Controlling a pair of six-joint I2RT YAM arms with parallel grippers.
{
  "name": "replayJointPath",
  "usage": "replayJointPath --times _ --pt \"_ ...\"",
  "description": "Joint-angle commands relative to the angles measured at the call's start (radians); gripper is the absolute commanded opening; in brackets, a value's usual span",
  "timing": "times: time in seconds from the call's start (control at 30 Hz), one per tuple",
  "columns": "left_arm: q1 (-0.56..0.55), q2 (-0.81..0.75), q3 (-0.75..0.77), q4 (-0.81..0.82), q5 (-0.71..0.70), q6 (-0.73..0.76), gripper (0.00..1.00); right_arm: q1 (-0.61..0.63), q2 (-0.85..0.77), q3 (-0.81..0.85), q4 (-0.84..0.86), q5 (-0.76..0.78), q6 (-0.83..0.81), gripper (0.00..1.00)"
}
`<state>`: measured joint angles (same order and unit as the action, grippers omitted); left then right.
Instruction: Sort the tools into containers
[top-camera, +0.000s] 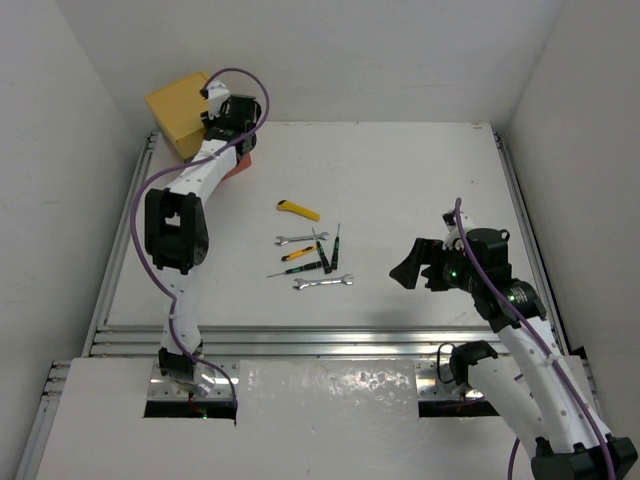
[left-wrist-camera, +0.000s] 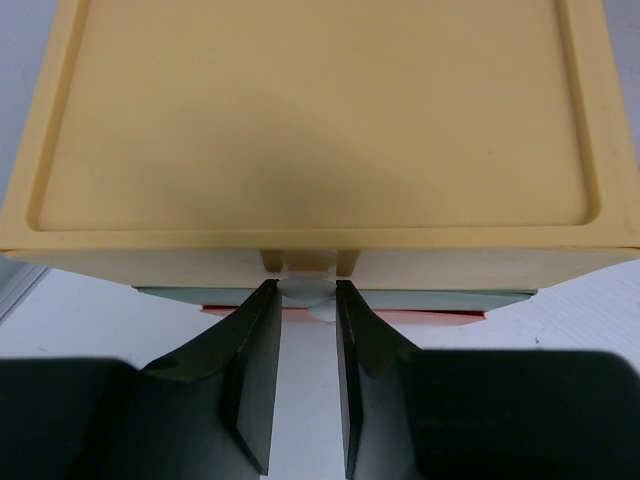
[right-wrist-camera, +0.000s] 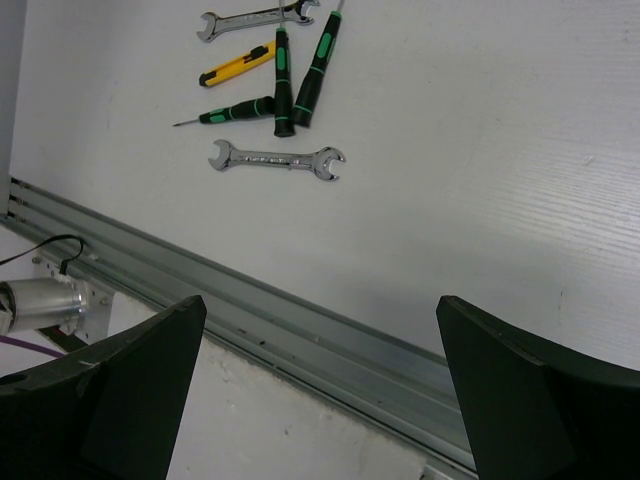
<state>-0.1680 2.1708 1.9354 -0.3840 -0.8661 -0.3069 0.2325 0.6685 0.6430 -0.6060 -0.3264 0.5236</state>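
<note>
Stage: the very start, opening move on the containers, by my reading.
Left gripper (left-wrist-camera: 303, 310): up at the stack in the far left corner of the table (top-camera: 420, 180), jaws drawn narrow, pads pressed against both sides of the white knob (left-wrist-camera: 305, 287) on the yellow top drawer (left-wrist-camera: 310, 110); nothing else in its hold.
Right gripper (right-wrist-camera: 318, 330): hovers over the near right part of the table, jaws spread as wide as they go, holding nothing.
Drawers: yellow on top, green drawer (left-wrist-camera: 180, 294) and orange-red drawer (left-wrist-camera: 400, 316) just peeking out beneath; none looks pulled out from here.
Tools out: all 7 in view lie loose mid-table, well apart from the stack.
Knives: 2 yellow utility knives (top-camera: 298, 209), 1 farthest from the arms, alone, 1 in with the screwdrivers.
Wrenches: 2 silver wrenches (right-wrist-camera: 277, 159), 1 on either side of the cluster.
Screwdrivers: 3 thin screwdrivers (right-wrist-camera: 283, 80) bunched between the wrenches, 2 touching at the handles.
Done: nothing sorted yet, as far as visible.
Left: pull a drawer open, then carry over every 1 of the 7.
</note>
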Motion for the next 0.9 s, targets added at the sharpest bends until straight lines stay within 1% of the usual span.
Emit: replayJointPath --times 0.0,0.03,0.17,0.27,0.3,0.37,0.57,0.63,0.8,0.83,0.87 --pt "0.016 -0.058 -0.024 0.066 0.009 0.006 0.04 0.005 -0.010 0.015 0.029 -0.010 -0.011 0.99" --pt "0.015 -0.060 -0.030 0.065 0.019 0.006 0.00 0.005 -0.013 0.017 0.028 -0.010 -0.010 0.99" --pt "0.007 -0.094 -0.082 0.051 0.041 -0.038 0.00 0.005 -0.020 0.011 0.031 -0.010 -0.008 0.99" --pt "-0.005 -0.192 -0.199 0.085 0.081 -0.087 0.00 0.005 -0.018 0.007 0.034 -0.017 -0.004 0.99" --pt "-0.017 -0.213 -0.261 0.114 0.099 -0.099 0.00 0.005 -0.020 0.007 0.034 -0.020 -0.002 0.99" --pt "-0.033 -0.258 -0.303 0.126 0.105 -0.112 0.00 0.005 -0.023 0.009 0.034 -0.023 -0.002 0.99" --pt "-0.100 -0.325 -0.438 0.106 0.114 -0.178 0.00 0.004 -0.043 -0.002 0.037 -0.028 0.004 0.99" --pt "-0.111 -0.362 -0.485 0.114 0.137 -0.193 0.00 0.005 -0.043 -0.006 0.038 -0.031 0.003 0.99" --pt "-0.136 -0.427 -0.532 0.129 0.159 -0.195 0.00 0.004 -0.030 -0.022 0.066 -0.046 0.006 0.99" --pt "-0.136 -0.430 -0.530 0.117 0.165 -0.198 0.08 0.005 -0.024 -0.028 0.072 -0.054 0.007 0.99" --pt "-0.139 -0.433 -0.530 0.111 0.183 -0.201 0.14 0.005 -0.018 -0.031 0.080 -0.060 0.007 0.99"
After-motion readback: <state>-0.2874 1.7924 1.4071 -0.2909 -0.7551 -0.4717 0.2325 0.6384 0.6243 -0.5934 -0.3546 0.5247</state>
